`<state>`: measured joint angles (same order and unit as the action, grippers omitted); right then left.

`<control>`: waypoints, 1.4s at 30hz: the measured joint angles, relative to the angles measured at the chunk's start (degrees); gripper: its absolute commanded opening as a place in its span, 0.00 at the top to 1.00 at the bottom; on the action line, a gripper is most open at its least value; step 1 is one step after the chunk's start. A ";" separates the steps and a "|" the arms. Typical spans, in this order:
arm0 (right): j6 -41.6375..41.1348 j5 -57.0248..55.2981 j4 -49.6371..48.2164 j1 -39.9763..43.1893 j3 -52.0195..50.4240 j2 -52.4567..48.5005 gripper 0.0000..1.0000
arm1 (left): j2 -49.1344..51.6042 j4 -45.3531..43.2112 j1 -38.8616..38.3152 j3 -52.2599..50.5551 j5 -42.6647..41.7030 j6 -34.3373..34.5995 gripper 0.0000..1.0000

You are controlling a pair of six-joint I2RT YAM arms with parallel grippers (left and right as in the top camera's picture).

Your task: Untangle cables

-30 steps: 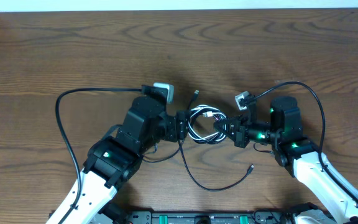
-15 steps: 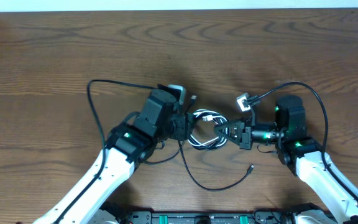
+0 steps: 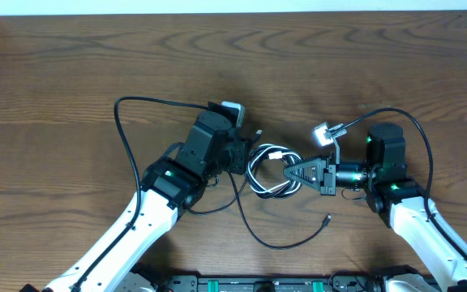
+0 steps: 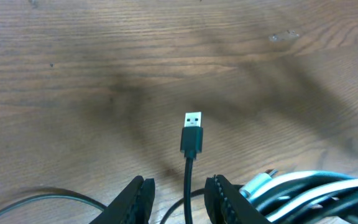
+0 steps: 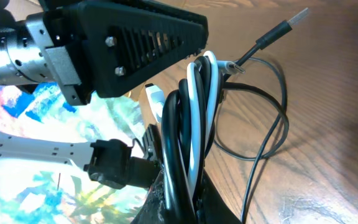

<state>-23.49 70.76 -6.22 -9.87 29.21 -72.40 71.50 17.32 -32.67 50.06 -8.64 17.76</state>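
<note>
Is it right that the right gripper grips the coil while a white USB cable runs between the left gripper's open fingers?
Not quite. The USB cable between the left gripper's open fingers is black, not white, as the left wrist view shows. The right gripper does grip the coil.

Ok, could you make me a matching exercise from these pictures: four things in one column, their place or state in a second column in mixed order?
1. Black USB plug with silver metal tip
2. Coiled bundle of black and white cords
3. Small black plug on the long loose black cord
4. Left end effector

A. Clamped in the shut right end effector
B. Open, astride a thin black cord
C. Pointing away, just ahead of the left end effector
D. On the wooden table, away from both arms

Pairs: 1-C, 2-A, 3-D, 4-B
</note>
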 measured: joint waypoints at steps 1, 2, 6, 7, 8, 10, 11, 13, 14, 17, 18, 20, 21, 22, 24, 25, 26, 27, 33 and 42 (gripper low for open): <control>0.00 0.20 0.02 0.00 0.00 0.00 0.99 | 0.00 -0.04 0.00 0.00 0.00 0.00 0.67; 0.00 0.33 0.00 0.00 0.00 0.00 0.99 | 0.02 -0.07 0.00 0.00 0.00 0.00 0.61; -0.76 0.81 -0.02 0.00 0.00 0.00 0.99 | 0.02 0.22 0.00 0.00 -0.04 0.59 0.52; -1.16 1.07 -0.22 0.00 0.00 0.00 0.99 | 0.09 0.46 0.00 0.00 -0.02 0.96 0.49; -1.49 1.49 -0.52 0.00 0.00 0.00 0.99 | 0.22 0.61 0.00 0.00 -0.02 1.49 0.45; -1.81 2.54 -1.53 0.00 0.00 0.00 0.99 | 0.83 0.85 0.00 0.00 -0.02 2.29 0.31; -1.97 2.99 -1.92 0.02 0.00 0.00 0.99 | 1.09 0.85 0.02 0.00 -0.04 2.58 0.25; -2.16 4.33 -3.13 0.02 0.00 0.00 0.99 | 2.01 0.44 0.17 0.00 -0.52 3.08 0.16; -2.27 4.90 -3.43 0.02 0.00 0.00 0.99 | 2.49 0.07 0.28 0.00 -0.98 3.34 0.16; -2.47 6.10 -3.69 0.07 0.00 0.00 0.99 | 4.20 -1.27 0.42 0.00 -2.69 3.65 0.16; -2.60 6.38 -3.69 0.07 0.00 0.00 0.99 | 4.70 -1.33 0.42 0.00 -3.15 3.67 0.15; -2.69 6.71 -3.69 0.04 0.00 0.00 0.99 | 5.75 -1.27 0.42 0.00 -4.04 3.69 0.16; -2.73 6.84 -3.69 0.04 0.00 0.00 0.99 | 6.25 -1.27 0.42 0.00 -4.52 3.74 0.15; -2.86 6.84 -3.67 0.04 0.00 0.00 0.99 | 6.84 -1.25 0.42 0.00 -4.87 3.87 0.15; -2.97 6.93 -3.69 0.04 0.00 0.00 0.99 | 8.31 -1.14 0.42 0.00 -5.75 3.93 0.15; -3.06 7.10 -3.93 0.04 -0.02 0.00 0.99 | 9.05 -1.16 0.44 0.00 -6.40 3.98 0.15; -3.06 7.43 -4.44 0.04 -0.04 -0.02 0.99 | 9.79 -1.25 0.42 0.00 -7.19 4.11 0.15; -3.06 8.11 -5.49 0.07 -0.07 -0.02 0.99 | 10.49 -1.31 0.42 0.00 -8.09 4.15 0.15; -0.24 13.94 -14.56 0.07 -0.13 -0.02 0.99 | 13.31 -0.98 0.44 0.00 -11.82 2.71 0.17; 5.64 16.61 -18.12 -0.17 -0.13 -0.02 0.99 | 11.87 7.06 5.05 0.00 -9.68 -3.26 0.18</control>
<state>-17.85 87.37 -24.34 -10.04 29.08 -72.42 83.37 24.38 -27.62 50.06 -18.33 14.50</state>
